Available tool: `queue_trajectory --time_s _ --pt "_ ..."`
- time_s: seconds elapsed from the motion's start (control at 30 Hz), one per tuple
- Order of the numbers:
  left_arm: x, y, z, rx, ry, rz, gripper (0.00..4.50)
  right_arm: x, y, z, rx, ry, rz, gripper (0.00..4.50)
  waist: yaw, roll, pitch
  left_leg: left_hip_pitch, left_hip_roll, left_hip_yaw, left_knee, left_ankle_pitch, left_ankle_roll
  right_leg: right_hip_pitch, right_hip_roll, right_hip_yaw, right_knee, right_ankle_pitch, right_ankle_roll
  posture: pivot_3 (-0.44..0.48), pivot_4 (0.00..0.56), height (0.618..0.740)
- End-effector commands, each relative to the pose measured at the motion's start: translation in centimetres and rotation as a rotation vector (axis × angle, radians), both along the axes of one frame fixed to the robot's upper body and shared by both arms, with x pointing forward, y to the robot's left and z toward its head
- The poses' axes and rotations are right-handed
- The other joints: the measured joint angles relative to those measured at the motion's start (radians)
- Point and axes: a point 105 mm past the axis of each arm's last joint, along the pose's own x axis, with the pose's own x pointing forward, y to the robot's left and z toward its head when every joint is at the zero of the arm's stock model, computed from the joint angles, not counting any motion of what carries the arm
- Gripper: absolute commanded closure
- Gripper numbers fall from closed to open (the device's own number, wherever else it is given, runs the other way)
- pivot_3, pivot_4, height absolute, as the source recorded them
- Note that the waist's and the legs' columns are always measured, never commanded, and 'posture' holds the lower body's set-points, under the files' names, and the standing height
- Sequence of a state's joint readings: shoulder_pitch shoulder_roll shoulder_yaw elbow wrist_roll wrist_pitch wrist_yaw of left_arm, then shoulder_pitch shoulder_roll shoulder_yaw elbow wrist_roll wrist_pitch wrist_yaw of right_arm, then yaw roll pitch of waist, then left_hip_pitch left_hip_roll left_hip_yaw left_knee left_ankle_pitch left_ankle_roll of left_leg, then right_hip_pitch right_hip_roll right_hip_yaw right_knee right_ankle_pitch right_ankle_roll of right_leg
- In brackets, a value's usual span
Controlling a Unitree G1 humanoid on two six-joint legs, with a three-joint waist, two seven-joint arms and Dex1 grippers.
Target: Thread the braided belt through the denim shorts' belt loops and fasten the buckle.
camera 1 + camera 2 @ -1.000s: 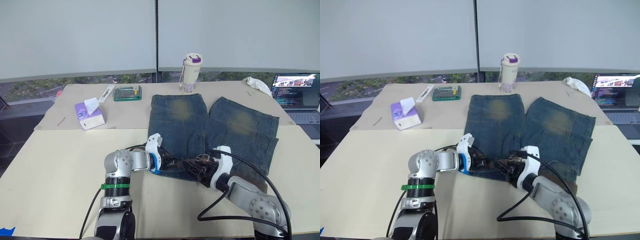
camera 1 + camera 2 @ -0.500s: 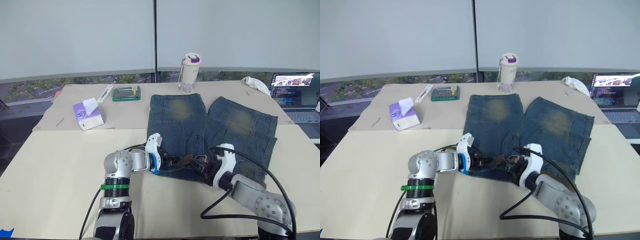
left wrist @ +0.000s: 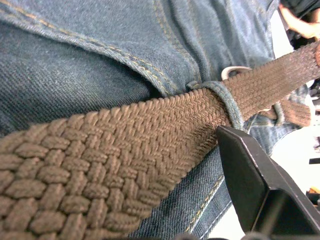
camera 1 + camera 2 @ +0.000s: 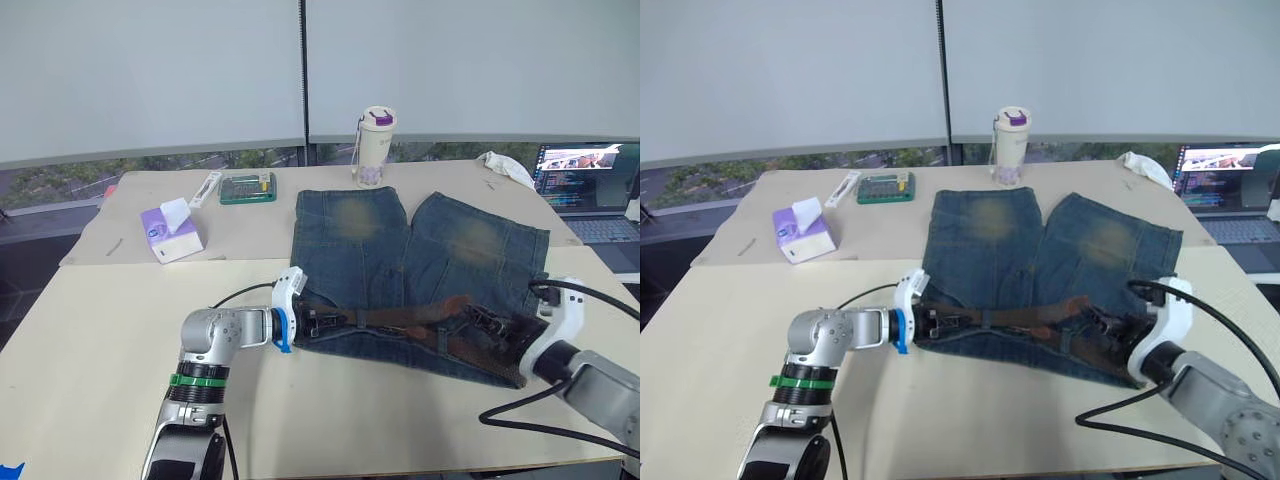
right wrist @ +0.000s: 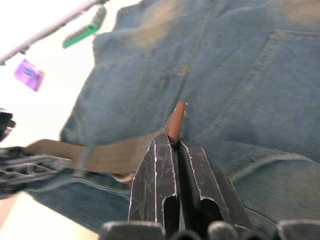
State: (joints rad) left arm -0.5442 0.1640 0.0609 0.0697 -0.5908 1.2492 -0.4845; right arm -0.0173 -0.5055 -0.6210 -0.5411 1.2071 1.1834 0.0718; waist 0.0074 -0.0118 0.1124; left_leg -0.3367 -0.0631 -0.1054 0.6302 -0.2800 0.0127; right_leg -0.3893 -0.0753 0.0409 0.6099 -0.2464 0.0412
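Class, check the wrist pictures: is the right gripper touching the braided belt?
Touching. The right wrist view shows the right gripper with its fingers closed on the braided belt, whose tip sticks out between them.

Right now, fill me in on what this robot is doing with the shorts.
It is threading the braided belt along the waistband of the denim shorts on the table. The left gripper works at the belt at the waistband's left end, where the belt passes under a belt loop. The right gripper is shut on the belt's tapered end at the right side. The belt spans the waistband; part of the buckle is visible.
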Motion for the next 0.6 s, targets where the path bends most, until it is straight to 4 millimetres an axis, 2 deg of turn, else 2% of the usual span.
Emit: queue_trajectory --time_s 0.03,0.13,0.2,0.3,0.4,0.47,0.6 --pt "-0.7 -0.2 1.8 -0.092 -0.055 -0.062 1.78 0.3 0.0 3.1 0.068 -0.125 -0.014 4.50 0.001 0.000 0.000 0.000 0.000 0.000 0.000 0.000 0.000 0.000 0.000 0.000 0.000 0.000 0.000 0.000 0.150 0.740" --pt "-2.1 -0.6 2.8 -0.144 -0.106 -0.154 1.78 0.7 0.2 5.1 0.140 -0.194 -0.023 4.50 0.001 0.001 0.000 0.000 0.000 0.001 0.000 0.000 0.001 0.000 -0.001 0.001 0.000 0.000 0.000 0.000 0.150 0.740" --pt "-3.1 -1.0 3.9 -0.194 -0.163 -0.230 1.78 1.0 1.0 6.8 0.232 -0.254 -0.011 4.50 0.001 0.001 0.000 0.000 0.000 0.001 0.000 0.000 0.001 0.000 -0.001 0.001 0.000 0.000 0.000 0.000 0.150 0.740" --pt "-3.5 -1.5 5.4 -0.240 -0.254 -0.274 1.78 1.3 2.1 8.3 0.340 -0.286 0.007 4.50 0.003 0.001 0.000 0.000 0.001 0.000 0.000 0.000 0.001 0.000 -0.001 0.001 -0.001 0.000 0.000 0.000 0.150 0.740" --pt "-3.4 -2.2 6.9 -0.292 -0.300 -0.275 1.78 1.5 3.4 9.1 0.423 -0.285 0.031 4.50 0.005 0.001 0.000 -0.001 0.001 0.000 0.001 0.000 0.001 0.001 -0.001 0.001 -0.001 0.000 0.000 0.000 0.150 0.740" --pt "-3.7 -3.3 8.9 -0.437 -0.273 -0.283 1.78 1.9 5.0 9.2 0.467 -0.272 0.060 4.50 0.004 0.002 0.000 -0.001 0.000 0.000 0.001 0.000 0.001 0.001 -0.001 0.000 -0.001 0.000 0.000 0.000 0.150 0.740" --pt "-2.9 -4.3 10.3 -0.594 -0.177 -0.207 1.78 2.3 6.5 9.4 0.501 -0.261 0.086 4.50 0.005 0.001 0.000 -0.002 0.001 0.000 0.003 0.000 0.002 0.001 -0.001 0.000 -0.001 0.000 0.000 0.000 0.150 0.740"
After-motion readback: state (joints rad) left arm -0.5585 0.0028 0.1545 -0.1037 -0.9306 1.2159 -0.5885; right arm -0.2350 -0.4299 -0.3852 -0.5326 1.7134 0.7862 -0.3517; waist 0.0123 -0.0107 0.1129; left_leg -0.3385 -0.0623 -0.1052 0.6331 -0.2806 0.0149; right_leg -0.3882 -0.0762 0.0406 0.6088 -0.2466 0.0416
